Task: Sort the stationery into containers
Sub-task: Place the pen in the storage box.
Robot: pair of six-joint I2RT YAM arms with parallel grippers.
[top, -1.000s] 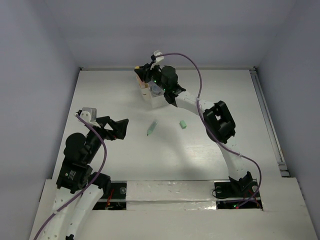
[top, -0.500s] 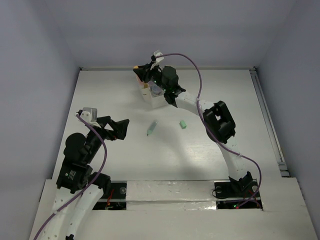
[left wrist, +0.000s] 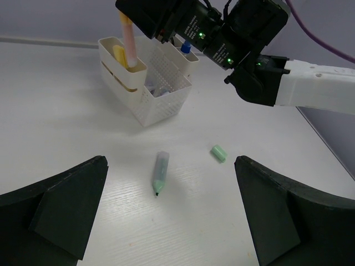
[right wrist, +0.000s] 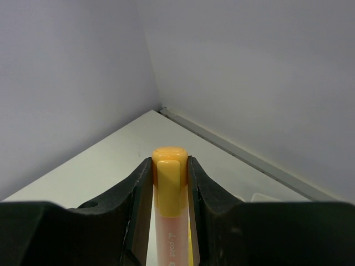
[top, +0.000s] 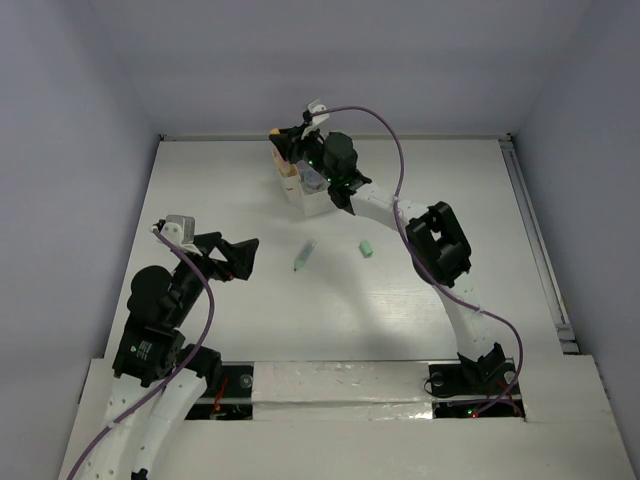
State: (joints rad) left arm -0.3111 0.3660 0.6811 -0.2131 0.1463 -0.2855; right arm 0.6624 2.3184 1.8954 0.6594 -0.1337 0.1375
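Observation:
My right gripper (right wrist: 170,166) is shut on an orange-capped marker (right wrist: 169,188), which it holds upright over the left end compartment of the cream-white organizer (left wrist: 161,105). The marker's lower end (left wrist: 128,41) reaches down into that compartment, next to a yellow piece (left wrist: 118,54). A blue-capped bottle (left wrist: 186,49) stands in the organizer's far side. On the table lie an uncapped light green marker (top: 303,256) (left wrist: 160,173) and, to its right, its green cap (top: 367,248) (left wrist: 218,153). Nearer the table's front-left, my left gripper (top: 235,258) (left wrist: 172,216) stands wide open, with nothing between its fingers.
The organizer (top: 318,207) sits near the back wall, with my right arm (top: 440,250) stretched across the table's right half toward it. A raised rail (top: 535,240) runs along the table's right edge.
My right wrist has shifted very slightly over the organizer with the marker still gripped. The left arm and the items on the table have not moved.

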